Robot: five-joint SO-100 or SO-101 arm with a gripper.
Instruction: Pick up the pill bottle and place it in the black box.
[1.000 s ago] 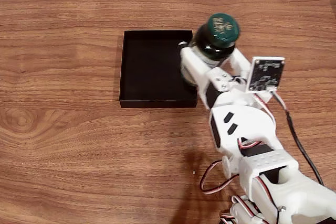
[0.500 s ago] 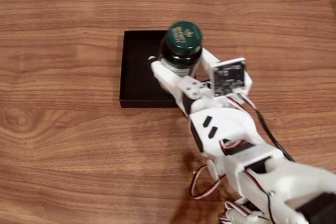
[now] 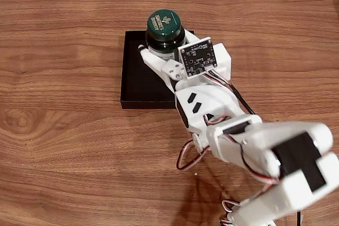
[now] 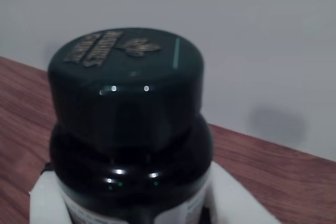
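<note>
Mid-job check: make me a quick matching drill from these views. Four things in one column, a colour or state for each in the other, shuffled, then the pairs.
Things:
1. small dark pill bottle
2. shallow square matte black box
3. bottle's screw cap
4. small square circuit board on the white arm

States:
A. dark green with pale print on top
B. resting on the wooden table
C. facing up, just right of the bottle in the fixed view
D. held upright between the white fingers, over the box

Pairs: 1-D, 2-B, 3-A, 4-C
</note>
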